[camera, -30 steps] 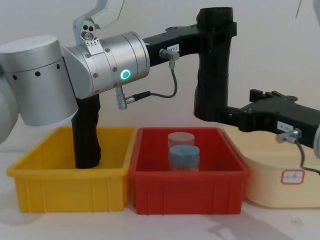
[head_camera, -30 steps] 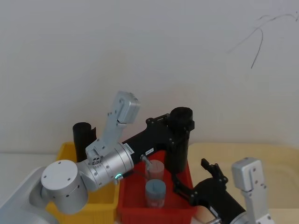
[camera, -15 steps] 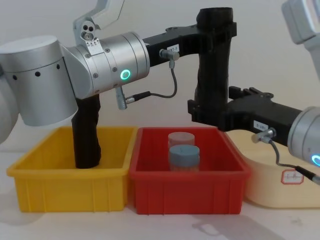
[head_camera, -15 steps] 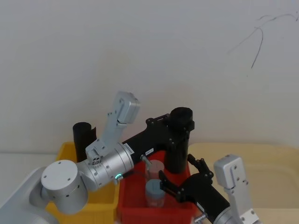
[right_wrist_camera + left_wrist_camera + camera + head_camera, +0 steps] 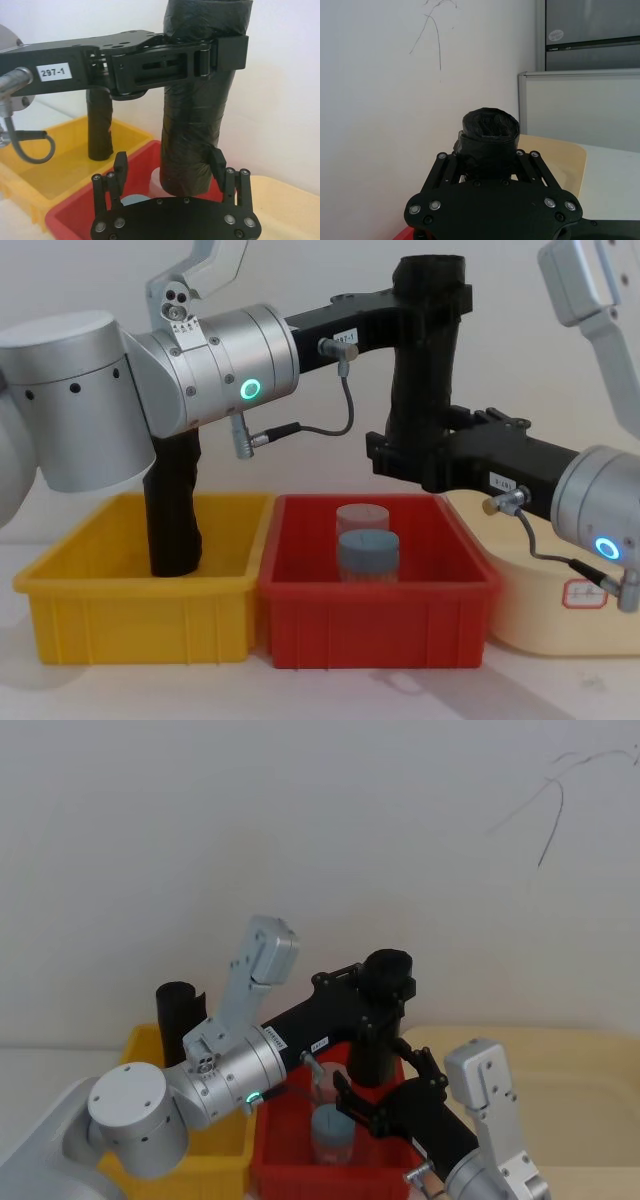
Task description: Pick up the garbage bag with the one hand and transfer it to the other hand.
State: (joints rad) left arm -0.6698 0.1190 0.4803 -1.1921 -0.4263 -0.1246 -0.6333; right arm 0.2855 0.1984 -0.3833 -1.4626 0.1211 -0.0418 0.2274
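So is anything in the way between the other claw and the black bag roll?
Nothing visible is. The right gripper is open, with its fingers on either side of the garbage bag at its lower end. The left gripper clamps the bag higher up, near its top. The jars stand below it in the red bin.

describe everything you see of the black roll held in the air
The tall black cylindrical roll of plastic garbage bags has a wrinkled film surface and a wider collar at its top. It hangs roughly upright in the air above the red plastic bin. The left end effector is shut on its upper end; the open right end effector straddles its lower end, not yet clamped.
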